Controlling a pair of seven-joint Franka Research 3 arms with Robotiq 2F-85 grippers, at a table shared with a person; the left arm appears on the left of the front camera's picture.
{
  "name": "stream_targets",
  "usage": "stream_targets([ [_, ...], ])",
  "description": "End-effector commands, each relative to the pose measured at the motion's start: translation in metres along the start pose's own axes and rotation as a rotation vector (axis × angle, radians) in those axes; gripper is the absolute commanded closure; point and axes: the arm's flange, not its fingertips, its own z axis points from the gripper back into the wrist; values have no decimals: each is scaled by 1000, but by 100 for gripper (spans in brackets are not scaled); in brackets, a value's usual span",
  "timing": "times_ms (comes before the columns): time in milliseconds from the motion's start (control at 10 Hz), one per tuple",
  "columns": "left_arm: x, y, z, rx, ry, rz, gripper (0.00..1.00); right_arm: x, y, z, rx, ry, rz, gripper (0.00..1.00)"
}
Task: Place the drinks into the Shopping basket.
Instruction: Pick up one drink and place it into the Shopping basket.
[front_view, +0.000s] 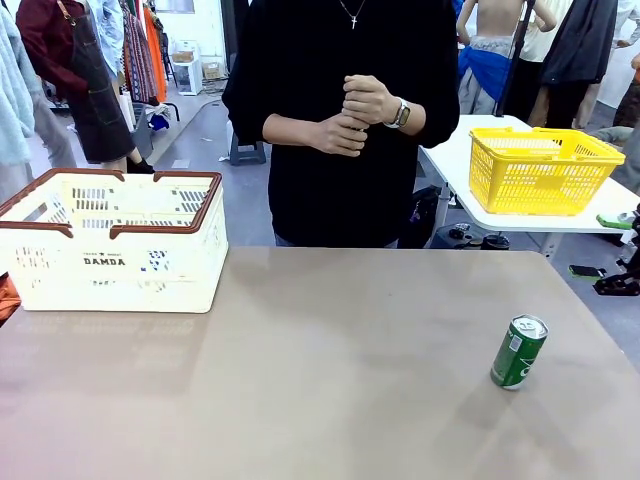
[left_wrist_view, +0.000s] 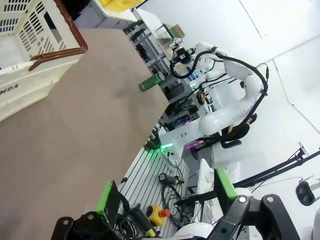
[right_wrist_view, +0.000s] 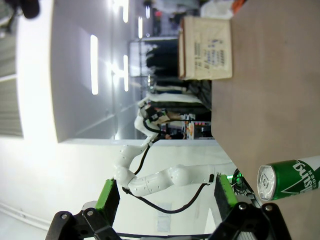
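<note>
The left gripper (left_wrist_view: 165, 197) has its jaws spread wide, the green pads (left_wrist_view: 107, 199) far apart with nothing between them and nothing touching them; it hangs off the near edge of the table (left_wrist_view: 75, 150), over cables and equipment on the floor. The right gripper (right_wrist_view: 166, 197) is just as wide open and equally empty, its pads (right_wrist_view: 107, 196) clear of everything. The one drink in plain sight, a green can (front_view: 519, 352) with white markings and a silver top, stands on its base on the robot's right side of the table, near the right edge and well apart from the basket. In the right wrist view it sits off to one side of the open jaws, outside the gap and not in contact with either finger. The cream-white Shopping basket (front_view: 110, 240), with a brown rim and handles and "DAMDA" on its side, sits at the far left of the table. Dark blue patches show through its slots, possibly something inside, though the view is too poor to say. Across the table a person in black stands with both hands (front_view: 355, 115) clasped at chest height, away from the table. Behind, a yellow basket (front_view: 540, 170) rests on a separate white table.
</note>
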Motion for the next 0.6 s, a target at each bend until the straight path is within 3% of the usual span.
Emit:
stream_targets([
  [0,-2,-1,-2,10,-3,-4,0,0,5,1,-8,14,-5,0],
  [500,-2,-1,-2,10,-3,-4,0,0,0,0,0,0,0,0],
])
